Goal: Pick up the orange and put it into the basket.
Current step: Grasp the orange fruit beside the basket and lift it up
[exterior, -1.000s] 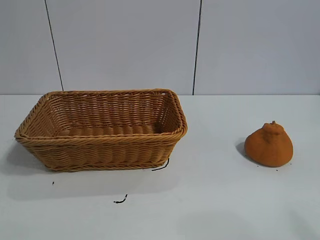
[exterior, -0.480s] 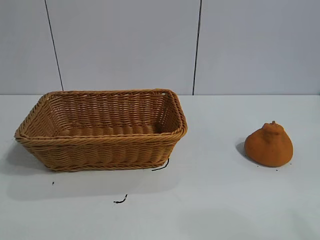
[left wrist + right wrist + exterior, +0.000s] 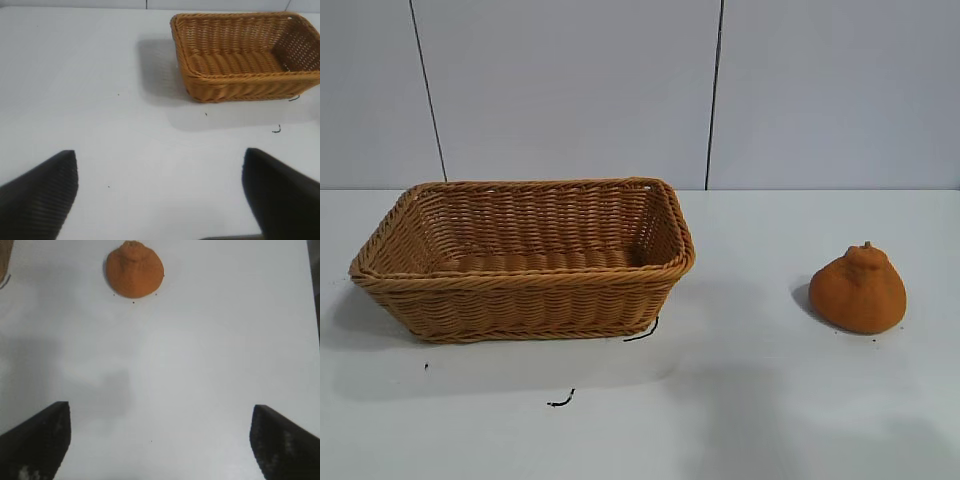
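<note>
The dull orange with a knobby neck rests on the white table at the right; the right wrist view shows the orange well ahead of my right gripper, which is open and empty above bare table. The tan wicker basket stands at the left and holds nothing that I can see. In the left wrist view the basket lies far ahead and to one side of my left gripper, also open and empty. Neither arm shows in the exterior view.
Two short dark thread scraps lie on the table, one at the basket's front right corner and one nearer the front. A grey panelled wall closes the back. A wide stretch of white table separates basket and orange.
A faint shadow has spread over the table's front right in the exterior view. The orange and the basket have not moved.
</note>
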{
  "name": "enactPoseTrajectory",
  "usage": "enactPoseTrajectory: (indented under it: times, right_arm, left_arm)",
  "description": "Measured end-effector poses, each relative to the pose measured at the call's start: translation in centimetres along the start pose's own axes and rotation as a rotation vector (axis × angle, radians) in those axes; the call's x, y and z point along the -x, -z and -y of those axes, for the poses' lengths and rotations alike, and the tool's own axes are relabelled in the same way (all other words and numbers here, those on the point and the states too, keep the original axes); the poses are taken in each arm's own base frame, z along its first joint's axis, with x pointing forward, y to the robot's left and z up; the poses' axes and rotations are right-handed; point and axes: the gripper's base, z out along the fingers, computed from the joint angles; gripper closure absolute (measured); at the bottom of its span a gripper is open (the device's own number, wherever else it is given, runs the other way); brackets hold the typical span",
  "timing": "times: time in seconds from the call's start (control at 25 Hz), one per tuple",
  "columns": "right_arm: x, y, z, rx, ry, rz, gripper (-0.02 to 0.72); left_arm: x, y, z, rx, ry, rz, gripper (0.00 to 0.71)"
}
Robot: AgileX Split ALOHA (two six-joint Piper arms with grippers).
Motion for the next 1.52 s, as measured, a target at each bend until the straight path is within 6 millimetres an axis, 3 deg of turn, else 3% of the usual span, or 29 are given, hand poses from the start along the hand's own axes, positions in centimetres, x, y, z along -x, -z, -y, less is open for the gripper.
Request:
enactPoseTrajectory:
  times: [0.2, 0.44, 0.92, 1.0, 1.16, 1.24, 1.28, 1.32, 1.36, 1.4, 1.48, 1.52]
  right_arm:
    - [5.4, -3.3, -0.5, 0.029, -0.009, -0.030, 0.008]
    - [9.0, -7.7, -1.4, 0.095, -0.021, -0.079, 0.008]
    - [7.6, -19.5, -1.4, 0.080, -0.037, -0.306, 0.008]
    - [7.2, -20.7, -1.4, 0.076, -0.037, -0.325, 0.008]
    - [7.1, -21.2, -1.4, 0.075, -0.037, -0.329, 0.026]
    - [7.1, -21.2, -1.4, 0.075, -0.038, -0.325, 0.139]
    - [7.1, -21.2, -1.4, 0.075, -0.038, -0.325, 0.139]
    - [7.2, -21.2, -1.4, 0.075, -0.038, -0.320, 0.321]
    - [7.2, -21.2, -1.4, 0.075, -0.038, -0.319, 0.393]
    - [7.2, -21.1, -1.4, 0.075, -0.038, -0.315, 0.510]
    - [7.7, -20.4, -1.4, 0.079, -0.039, -0.296, 0.632]
    - [8.1, -19.8, -1.5, 0.081, -0.038, -0.284, 0.636]
  left_arm:
    - [0.0, 0.0, 0.0, 0.000, 0.000, 0.001, 0.071]
    - [0.0, 0.0, 0.0, 0.000, 0.000, 0.001, 0.071]
    - [0.0, 0.0, 0.0, 0.000, 0.000, 0.001, 0.071]
    - [0.0, 0.0, 0.0, 0.000, 0.000, 0.001, 0.071]
    - [0.0, 0.0, 0.0, 0.000, 0.000, 0.001, 0.071]
    - [0.0, 0.0, 0.0, 0.000, 0.000, 0.001, 0.071]
    - [0.0, 0.0, 0.0, 0.000, 0.000, 0.001, 0.071]
    - [0.0, 0.0, 0.0, 0.000, 0.000, 0.001, 0.071]
    - [0.0, 0.0, 0.0, 0.000, 0.000, 0.001, 0.071]
    - [0.0, 0.0, 0.0, 0.000, 0.000, 0.001, 0.071]
    - [0.0, 0.0, 0.0, 0.000, 0.000, 0.001, 0.071]
    - [0.0, 0.0, 0.0, 0.000, 0.000, 0.001, 0.071]
